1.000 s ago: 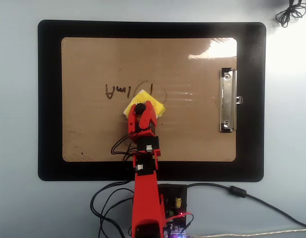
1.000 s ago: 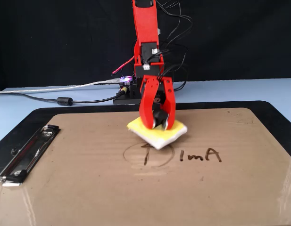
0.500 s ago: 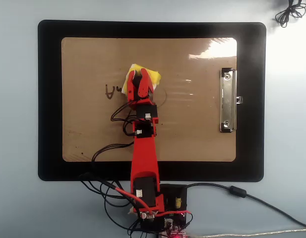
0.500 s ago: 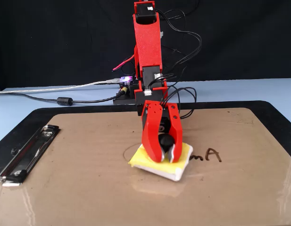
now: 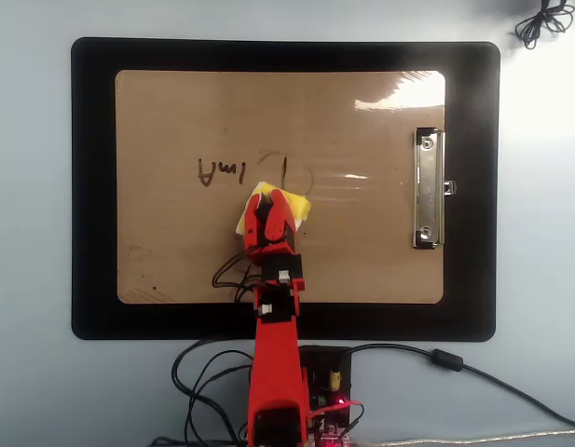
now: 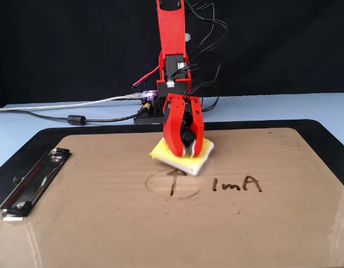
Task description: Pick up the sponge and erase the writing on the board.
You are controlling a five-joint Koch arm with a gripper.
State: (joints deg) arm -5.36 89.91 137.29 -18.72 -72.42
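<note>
Since half a second ago the gripper (image 6: 185,149) has pulled back toward the arm's base, clamped on the sponge (image 6: 182,155). The sponge rests on the board (image 6: 105,218) just behind the writing (image 6: 216,183), far from every edge.

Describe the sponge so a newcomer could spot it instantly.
Find the tan board on the black mat. Near its middle, beside the writing, the red claw grips a black knob. The sponge under it is the only yellow thing there.
</note>
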